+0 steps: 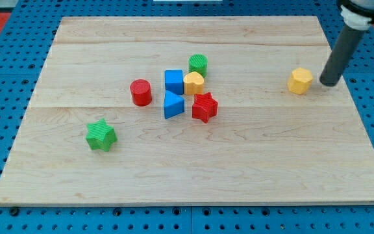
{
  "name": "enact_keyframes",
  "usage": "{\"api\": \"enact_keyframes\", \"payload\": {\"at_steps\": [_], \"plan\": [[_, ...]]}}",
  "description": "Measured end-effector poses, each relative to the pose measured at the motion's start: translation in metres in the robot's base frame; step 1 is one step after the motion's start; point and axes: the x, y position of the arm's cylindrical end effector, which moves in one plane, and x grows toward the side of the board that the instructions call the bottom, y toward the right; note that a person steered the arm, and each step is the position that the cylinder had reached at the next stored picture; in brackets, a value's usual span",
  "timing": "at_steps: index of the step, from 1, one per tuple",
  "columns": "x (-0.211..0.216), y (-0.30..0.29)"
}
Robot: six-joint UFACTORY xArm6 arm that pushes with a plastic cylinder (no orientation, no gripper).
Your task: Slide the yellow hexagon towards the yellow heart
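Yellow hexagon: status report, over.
My tip just right of yellow hexagon. Yellow heart far left, in cluster. Path between clear.

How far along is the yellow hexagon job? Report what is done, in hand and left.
Done: my tip stands just to the view's right of the yellow hexagon, on the side away from the yellow heart; whether it touches is unclear. In hand: lining up a push toward the view's left. Left: nearly the whole slide; bare board separates the hexagon from the heart, which sits in the cluster beside the blue cube.
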Motion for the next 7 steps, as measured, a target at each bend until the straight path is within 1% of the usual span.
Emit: {"api": "enact_keyframes", "payload": {"at_steps": [1, 2, 3, 4, 5, 6, 7], "plan": [[-0.004, -0.085], [-0.018, -0.089], [-0.084, -0.041], [-0.091, -0.044], [-0.109, 0.01], [-0.134, -0.061], [-0.035, -0.125]]}}
